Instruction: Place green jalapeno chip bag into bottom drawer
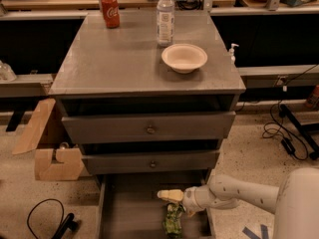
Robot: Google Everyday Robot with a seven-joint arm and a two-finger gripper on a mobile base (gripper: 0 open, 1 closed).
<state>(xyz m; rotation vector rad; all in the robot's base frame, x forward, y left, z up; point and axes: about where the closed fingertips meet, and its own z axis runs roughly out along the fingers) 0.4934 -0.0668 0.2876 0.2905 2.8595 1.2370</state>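
Note:
The green jalapeno chip bag (173, 223) is inside the pulled-out bottom drawer (129, 213), toward its right side near the front. It stands lengthwise, directly below my gripper. My gripper (170, 195) reaches in from the right over the drawer, just above the bag's top end. I cannot tell whether it still touches the bag. The arm (234, 193) comes across the drawer's right wall.
Two grey drawers with round knobs (149, 129) are closed above. On the cabinet top stand a white bowl (184, 58), a water bottle (165, 16) and a red can (110, 11). Cardboard pieces (47, 148) lie on the floor at the left, and cables (286, 133) at the right.

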